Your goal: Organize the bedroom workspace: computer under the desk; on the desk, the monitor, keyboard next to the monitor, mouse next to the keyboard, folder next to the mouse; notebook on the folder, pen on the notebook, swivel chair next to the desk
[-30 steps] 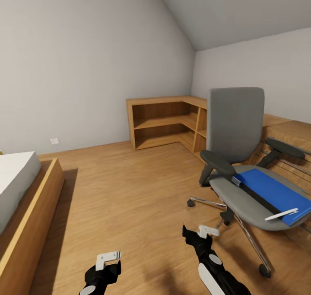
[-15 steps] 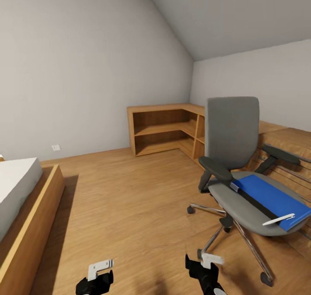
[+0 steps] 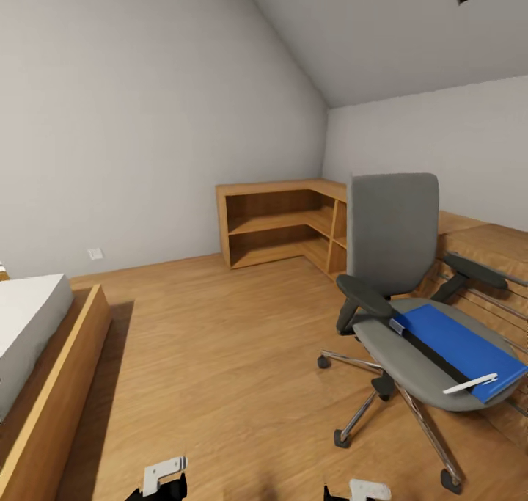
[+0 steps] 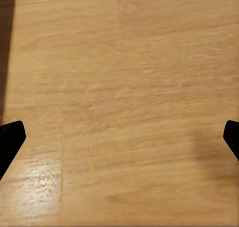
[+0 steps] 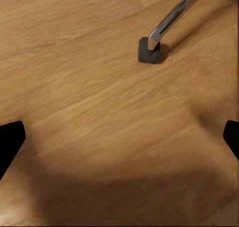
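An attic bedroom with a sloped ceiling and a wood floor (image 3: pixel 220 339) spreads ahead in the head view. At far left sits a bed (image 3: pixel 29 354) in a wooden frame, a white mattress on top. Against the far walls stands a low corner bookshelf (image 3: pixel 282 222) with open shelves. At right, a gray swivel chair (image 3: pixel 396 266) stands on a chrome star base with dark casters, backrest upright, both armrests visible. Just behind it, at the right edge, is a wooden surface (image 3: pixel 499 244); what it belongs to cannot be told.

On the chair's seat lies a blue folder (image 3: pixel 458 343), with a dark strip along its near-left side, possibly a notebook beneath. A white pen (image 3: pixel 469 384) rests on the folder's near end.

At the bottom edge of the head view, the left gripper (image 3: pixel 163 479) and right gripper (image 3: pixel 363 491) hang low over the floor. The left gripper's 2 fingertips (image 4: pixel 11 140) are spread wide above bare boards. The right gripper's fingertips (image 5: pixel 11 137) are likewise spread wide, above the floor near 1 chair caster (image 5: pixel 149 50) and its chrome leg.
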You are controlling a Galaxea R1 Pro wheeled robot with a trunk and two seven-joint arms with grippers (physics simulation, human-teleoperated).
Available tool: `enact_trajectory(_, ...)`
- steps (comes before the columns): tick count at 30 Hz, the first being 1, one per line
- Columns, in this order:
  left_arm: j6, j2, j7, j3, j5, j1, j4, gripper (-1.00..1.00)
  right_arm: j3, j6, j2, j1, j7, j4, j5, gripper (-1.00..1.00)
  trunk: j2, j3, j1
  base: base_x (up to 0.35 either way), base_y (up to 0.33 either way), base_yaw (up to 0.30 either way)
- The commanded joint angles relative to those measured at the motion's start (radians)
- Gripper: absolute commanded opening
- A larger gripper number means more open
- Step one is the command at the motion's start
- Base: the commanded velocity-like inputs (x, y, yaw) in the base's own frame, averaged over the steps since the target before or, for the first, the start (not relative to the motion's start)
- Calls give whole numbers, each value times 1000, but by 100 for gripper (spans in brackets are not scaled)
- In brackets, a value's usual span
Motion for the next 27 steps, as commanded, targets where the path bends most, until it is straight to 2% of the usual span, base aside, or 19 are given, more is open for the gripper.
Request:
enact_trajectory(1,4,0,7,-3,4,0,1,100,9,-22,5,-1,-6,33,-9,100,7,2,-4,-183,0,0)
enact_trajectory(2,4,-2,8,-3,4,0,37,100,43,-93,31,-1,-6,79,-9,100,14,5,-8,-330,0,0)
enact_trajectory(7,4,-2,8,2,5,0,44,100,63,-101,37,-1,-6,82,-9,100,49,21,-27,-217,0,0)
enact_trajectory(21,3,-4,8,2,4,0,71,100,69,-119,38,-1,-6,83,-9,100,147,65,-81,-20,0,-2)
enact_trajectory(27,3,-5,8,1,4,0,86,100,68,-133,38,-1,-6,84,-10,100,189,84,-104,0,0,-203)
